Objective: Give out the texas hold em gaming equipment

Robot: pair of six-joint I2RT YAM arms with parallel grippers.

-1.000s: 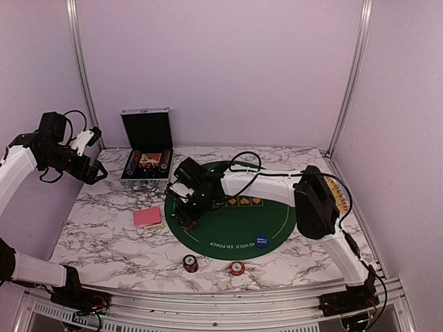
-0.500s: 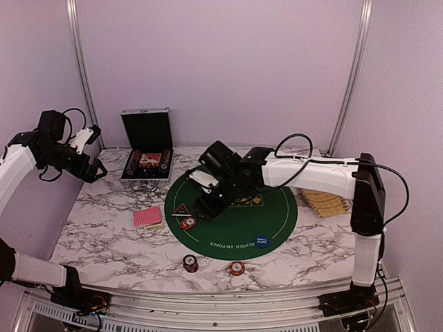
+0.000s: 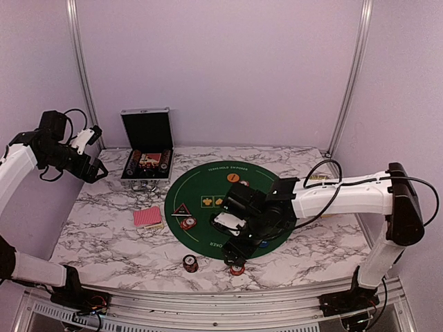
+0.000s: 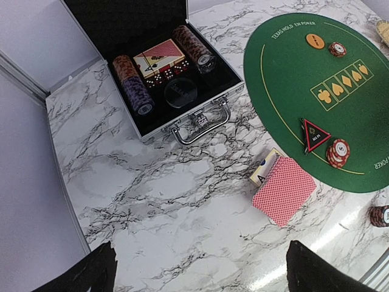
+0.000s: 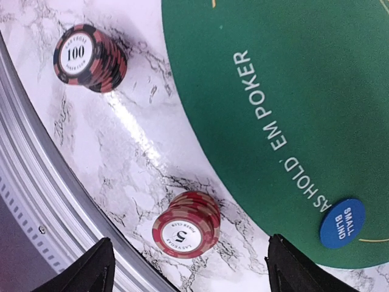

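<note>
A round green poker mat (image 3: 208, 228) lies mid-table. On it are a triangular marker (image 4: 315, 135), a red chip stack (image 4: 338, 152), an orange disc (image 4: 314, 41) and a blue disc (image 5: 342, 223). A pink-backed card deck (image 3: 147, 217) lies left of the mat. My right gripper (image 5: 194, 267) is open, low over the front edge, with a red "5" chip stack (image 5: 185, 225) standing between its fingers, untouched. A dark "100" chip stack (image 5: 88, 58) stands to its left. My left gripper (image 4: 200, 274) is open and empty, high at the far left.
An open black metal-edged case (image 4: 164, 67) with chips, cards and dice stands at the back left. The table's metal front rail (image 5: 36, 201) runs just beside the red stack. The right arm (image 3: 332, 197) stretches across the mat's right side.
My right gripper has swung from the mat's left side, where the triangular marker and a chip stack now lie uncovered, to the front edge over the red "5" stack. The left arm has not moved.
</note>
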